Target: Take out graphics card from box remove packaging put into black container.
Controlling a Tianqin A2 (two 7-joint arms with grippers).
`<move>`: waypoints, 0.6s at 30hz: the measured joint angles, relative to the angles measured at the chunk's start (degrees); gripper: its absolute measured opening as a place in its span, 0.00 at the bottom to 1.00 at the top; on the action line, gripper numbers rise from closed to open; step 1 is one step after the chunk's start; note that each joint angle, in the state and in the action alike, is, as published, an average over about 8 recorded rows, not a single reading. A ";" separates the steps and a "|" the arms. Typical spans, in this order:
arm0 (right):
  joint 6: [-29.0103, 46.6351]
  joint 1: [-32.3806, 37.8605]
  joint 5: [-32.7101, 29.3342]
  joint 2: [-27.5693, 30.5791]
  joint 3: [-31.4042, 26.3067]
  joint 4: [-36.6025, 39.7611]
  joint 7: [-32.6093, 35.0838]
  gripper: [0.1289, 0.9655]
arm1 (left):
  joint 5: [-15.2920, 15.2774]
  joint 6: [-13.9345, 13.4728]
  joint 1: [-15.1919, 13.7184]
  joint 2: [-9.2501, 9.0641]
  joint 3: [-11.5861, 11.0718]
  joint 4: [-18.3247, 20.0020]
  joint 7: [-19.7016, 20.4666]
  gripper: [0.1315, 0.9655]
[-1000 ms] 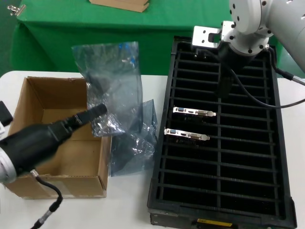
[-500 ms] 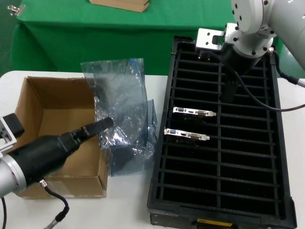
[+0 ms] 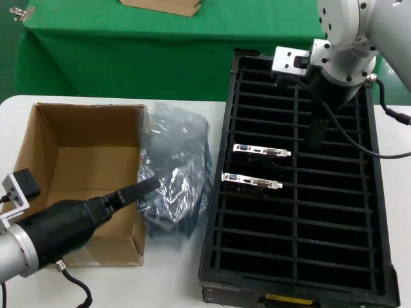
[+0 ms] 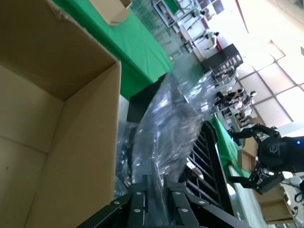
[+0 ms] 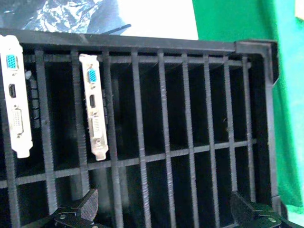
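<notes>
Head camera gave me the whole bench: my left gripper (image 3: 149,186) sat low beside the open cardboard box (image 3: 77,138), its fingers just starting to open on the crinkly plastic bag (image 3: 176,170). That bag was slumped in a heap on the white table (image 3: 173,282), wedged between the box's right wall and the left edge of the black tray (image 3: 302,276). I could not tell whether a card was inside the bag; the plastic was too creased and shiny to see through.

From the left wrist camera I saw the two black fingers (image 4: 137,209) starting to open around the bag (image 4: 166,123), with the brown box wall (image 4: 80,156) right alongside and the tray (image 4: 209,156) beyond it.

My right gripper (image 3: 318,138) hung over the far half of the tray, above its right column of slots. On the right wrist camera the two fingertips (image 5: 76,209) stood wide apart with nothing between them, only the slots of the tray (image 5: 256,52) below.

Two cards with silver brackets stood in slots of the left column with one empty slot between them: a farther card (image 3: 261,151) and a nearer card (image 3: 252,182). The right wrist camera showed a blue port on each bracket.

A green cloth (image 3: 128,51) covered the surface behind the table.
</notes>
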State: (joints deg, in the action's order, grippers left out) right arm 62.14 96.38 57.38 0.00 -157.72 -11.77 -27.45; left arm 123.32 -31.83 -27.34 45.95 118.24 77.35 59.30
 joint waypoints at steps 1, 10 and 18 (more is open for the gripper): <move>0.18 -0.04 0.02 0.00 0.00 0.14 -0.02 1.00 | -0.34 -0.03 0.10 0.04 0.06 0.16 0.31 0.08; 1.92 -0.10 0.25 0.00 0.11 1.59 -0.03 1.00 | -2.66 -0.16 0.52 -0.29 -0.13 1.08 2.24 0.23; 3.18 0.09 -0.48 0.00 0.82 2.49 -0.16 1.00 | -3.72 0.15 0.21 -2.24 -2.08 1.15 1.36 0.42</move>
State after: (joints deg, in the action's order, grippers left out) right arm 65.32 96.47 56.89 0.00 -156.89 -9.28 -27.61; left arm 119.59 -31.68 -27.13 43.71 116.16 78.50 60.65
